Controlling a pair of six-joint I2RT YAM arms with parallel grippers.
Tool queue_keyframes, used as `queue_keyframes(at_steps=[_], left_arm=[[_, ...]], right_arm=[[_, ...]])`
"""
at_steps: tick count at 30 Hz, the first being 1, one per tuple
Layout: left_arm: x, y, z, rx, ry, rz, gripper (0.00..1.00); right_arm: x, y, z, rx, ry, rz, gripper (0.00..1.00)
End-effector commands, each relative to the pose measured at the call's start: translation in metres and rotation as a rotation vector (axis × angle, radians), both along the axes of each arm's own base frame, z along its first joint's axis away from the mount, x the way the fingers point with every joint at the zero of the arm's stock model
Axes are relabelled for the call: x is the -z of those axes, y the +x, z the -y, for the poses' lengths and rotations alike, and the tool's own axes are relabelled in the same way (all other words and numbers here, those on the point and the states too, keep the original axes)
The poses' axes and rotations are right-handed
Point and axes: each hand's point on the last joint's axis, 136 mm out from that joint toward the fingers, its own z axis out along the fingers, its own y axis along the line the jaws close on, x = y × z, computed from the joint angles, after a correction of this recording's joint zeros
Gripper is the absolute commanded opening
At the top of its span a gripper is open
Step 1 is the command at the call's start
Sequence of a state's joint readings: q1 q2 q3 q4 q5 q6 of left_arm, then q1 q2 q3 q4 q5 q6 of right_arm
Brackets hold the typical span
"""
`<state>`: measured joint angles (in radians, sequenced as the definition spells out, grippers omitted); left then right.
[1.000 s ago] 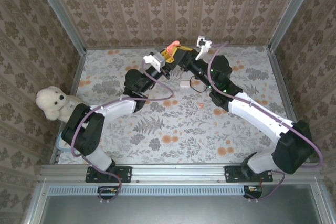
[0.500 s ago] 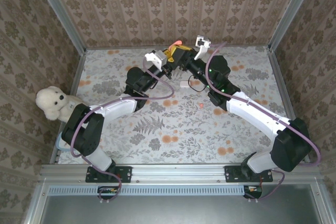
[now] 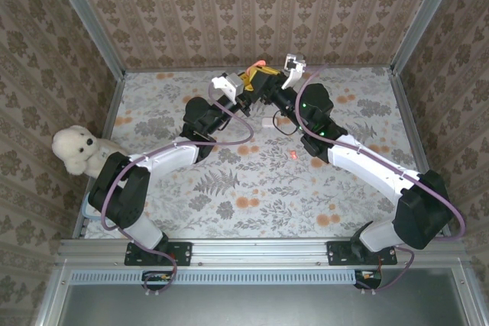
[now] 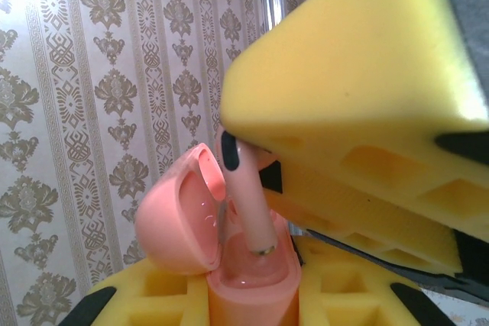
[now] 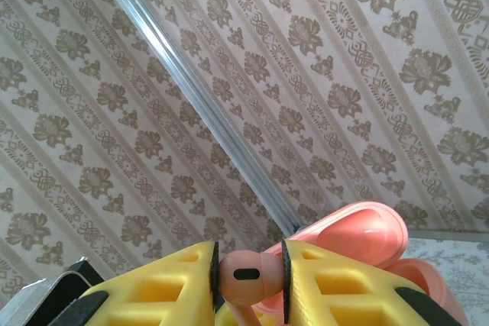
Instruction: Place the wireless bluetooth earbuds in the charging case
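My left gripper [image 4: 252, 307] is shut on a salmon-pink charging case [image 4: 252, 284], held upright with its lid [image 4: 179, 219] swung open to the left. My right gripper [image 5: 248, 279] is shut on a matching pink earbud [image 5: 248, 272], pinched by its head between the yellow pads. The earbud's stem [image 4: 248, 204] points down into the case's open well, with its metal tip just inside the rim. In the top view both grippers meet high near the back wall, with the case [image 3: 256, 65] between them. A second reddish earbud [image 3: 293, 156] lies on the table.
A small white item [image 3: 269, 121] lies on the floral table [image 3: 229, 188] under the right arm. A white teddy bear [image 3: 76, 150] sits at the left edge. Patterned walls and metal rails enclose the table on three sides.
Both grippers have edged a little closer together and toward the back wall. Each keeps the same grip.
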<state>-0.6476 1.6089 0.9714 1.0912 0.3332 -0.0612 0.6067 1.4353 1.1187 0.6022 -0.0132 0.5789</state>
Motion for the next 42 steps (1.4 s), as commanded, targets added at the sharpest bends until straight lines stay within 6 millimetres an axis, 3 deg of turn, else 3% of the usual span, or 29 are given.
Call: queue_keyframes(at_steps=[1, 42], left_arm=[[-0.040, -0.016, -0.004, 0.029, -0.073, 0.062, 0.00], [-0.049, -0.015, -0.006, 0.015, -0.085, 0.074, 0.00]], right_arm=[[-0.003, 0.001, 0.002, 0.028, 0.002, 0.031, 0.27], [0.027, -0.005, 0.006, 0.026, -0.025, -0.026, 0.26]])
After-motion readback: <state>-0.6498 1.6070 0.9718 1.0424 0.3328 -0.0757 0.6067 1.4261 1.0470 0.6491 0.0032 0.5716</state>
